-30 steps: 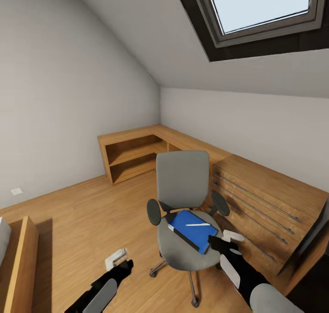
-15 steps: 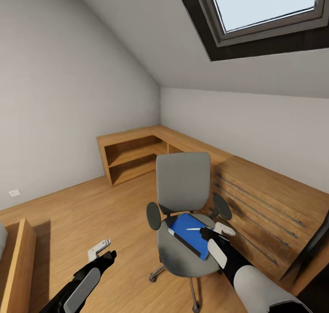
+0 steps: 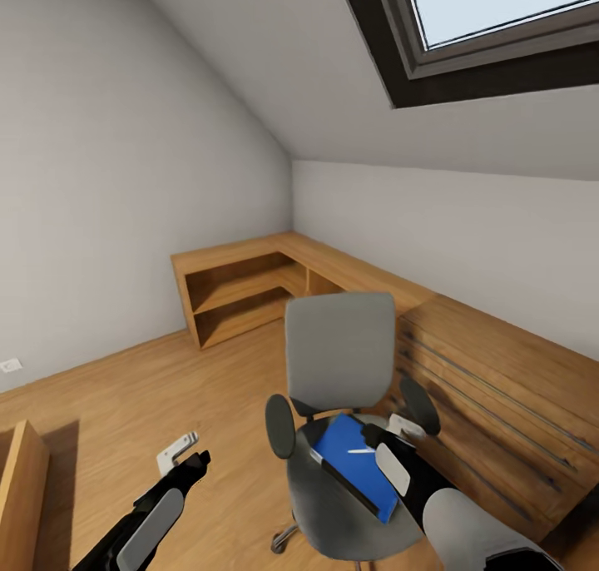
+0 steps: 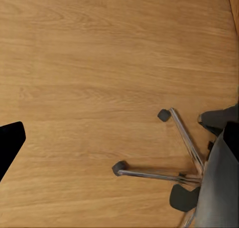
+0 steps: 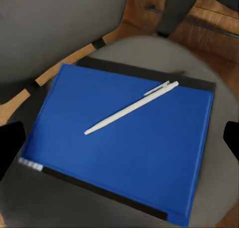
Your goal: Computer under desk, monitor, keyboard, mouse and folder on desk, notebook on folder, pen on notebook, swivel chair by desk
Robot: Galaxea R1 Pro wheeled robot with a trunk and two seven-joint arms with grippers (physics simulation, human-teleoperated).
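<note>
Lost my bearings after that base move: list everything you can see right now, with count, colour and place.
swivel chair: one, grey with black armrests, centre of the floor
folder: one, blue, on the chair seat
notebook: one, black, under the folder, edges showing
pen: one, white, lying on the folder
wooden shelf unit: one, corner by the far wall
wooden drawer chest: one, right of the chair
skylight: one, dark-framed, sloping ceiling
left gripper: open, over bare floor
right gripper: open, above the folder
</note>
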